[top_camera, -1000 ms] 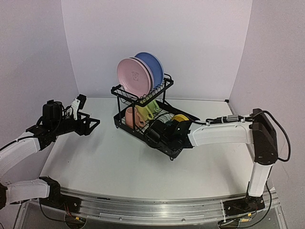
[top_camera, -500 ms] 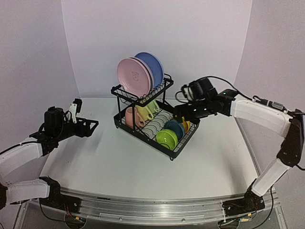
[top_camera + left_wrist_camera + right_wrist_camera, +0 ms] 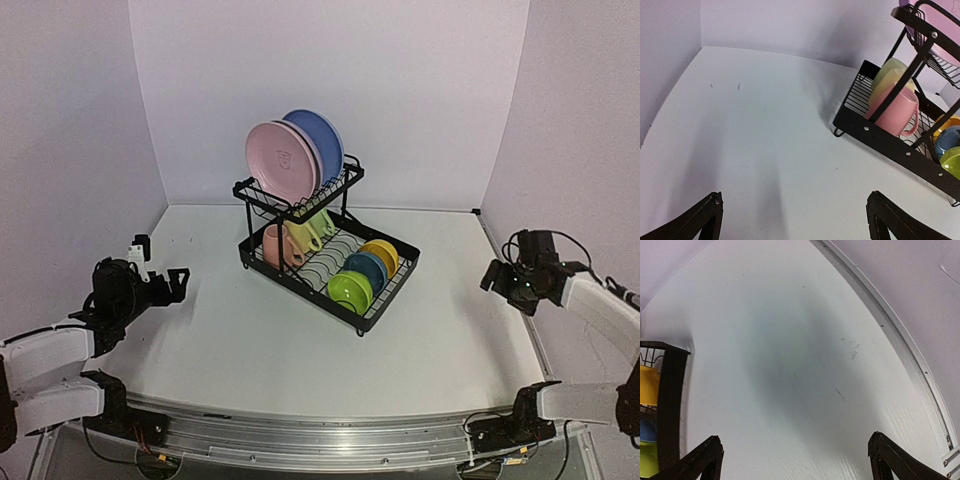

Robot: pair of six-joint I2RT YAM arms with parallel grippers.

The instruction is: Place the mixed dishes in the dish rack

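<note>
Dish rack (image 3: 300, 291) obstructs table (image 3: 250, 345) middle.

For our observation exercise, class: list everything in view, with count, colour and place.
dish rack: one, black wire, two tiers, mid-table
plates: three, upright on upper shelf: pink plate, lavender plate (thin edge only), blue plate
mugs: three, lower tray, left end: pink mug, yellow mug, light green mug
bowls: three, lower tray, right end: lime bowl, blue bowl, yellow bowl
table: one, white
arms: two, white and black: left arm, right arm
fingers: black, spread open, empty: left fingers, right fingers
</note>
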